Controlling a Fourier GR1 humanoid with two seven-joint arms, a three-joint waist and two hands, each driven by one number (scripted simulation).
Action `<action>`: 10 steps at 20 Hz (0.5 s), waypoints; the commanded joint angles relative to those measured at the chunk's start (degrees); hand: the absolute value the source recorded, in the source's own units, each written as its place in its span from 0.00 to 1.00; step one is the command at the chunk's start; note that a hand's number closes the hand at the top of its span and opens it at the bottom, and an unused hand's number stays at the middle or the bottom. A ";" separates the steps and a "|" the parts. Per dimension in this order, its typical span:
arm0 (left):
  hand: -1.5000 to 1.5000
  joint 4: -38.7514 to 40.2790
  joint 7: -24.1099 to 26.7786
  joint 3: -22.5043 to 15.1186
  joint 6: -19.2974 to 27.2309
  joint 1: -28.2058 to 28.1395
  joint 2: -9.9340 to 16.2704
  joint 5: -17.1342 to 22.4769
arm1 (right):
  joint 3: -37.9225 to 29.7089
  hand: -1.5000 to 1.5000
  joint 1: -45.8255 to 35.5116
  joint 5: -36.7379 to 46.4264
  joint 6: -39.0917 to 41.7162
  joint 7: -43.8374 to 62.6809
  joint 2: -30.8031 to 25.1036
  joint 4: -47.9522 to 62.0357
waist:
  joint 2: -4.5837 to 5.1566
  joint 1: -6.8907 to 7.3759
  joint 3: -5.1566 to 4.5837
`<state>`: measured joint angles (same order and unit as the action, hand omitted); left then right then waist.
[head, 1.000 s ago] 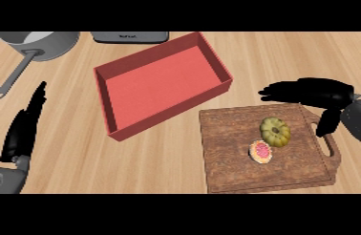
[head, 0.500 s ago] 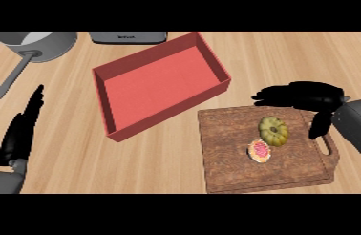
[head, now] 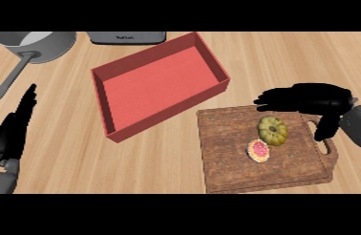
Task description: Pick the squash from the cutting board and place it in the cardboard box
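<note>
Your right hand (head: 304, 99) is hovering unclenched just above the squash (head: 272, 130) on the cutting board (head: 233, 157) — your left hand (head: 15, 132) is resting, fingers straight.

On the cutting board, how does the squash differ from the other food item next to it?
The squash is olive-yellow and ribbed with a dark centre; the smaller food item beside it is flat-looking with a pink-red face and pale rim. The squash lies nearer the right hand, which hovers open just above it; the pink item lies closer to the board's middle. Both rest on the cutting board, close together, and neither is held.
</note>
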<state>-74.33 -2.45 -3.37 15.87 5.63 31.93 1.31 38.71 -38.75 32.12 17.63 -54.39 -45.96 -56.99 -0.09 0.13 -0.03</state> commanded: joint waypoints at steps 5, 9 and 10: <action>0.50 -5.14 -3.71 0.36 0.00 -1.72 -1.73 -1.92 | -0.83 0.00 2.63 3.12 8.02 3.61 0.01 -4.66 | -0.05 0.09 0.03; 0.50 2.33 4.56 2.46 -1.05 -2.49 -3.69 -2.23 | -0.42 0.00 5.92 6.26 2.86 6.00 6.01 -1.83 | 0.14 0.17 0.01; 0.50 2.13 1.73 3.19 -1.63 0.31 -2.91 -2.96 | -2.02 1.00 5.68 7.35 2.40 5.67 7.16 0.30 | 0.15 0.13 0.03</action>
<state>-74.03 -2.07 -1.67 14.81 5.43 29.81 -0.86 38.58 -34.06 37.38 18.14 -48.41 -42.11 -59.15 -0.01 0.19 -0.02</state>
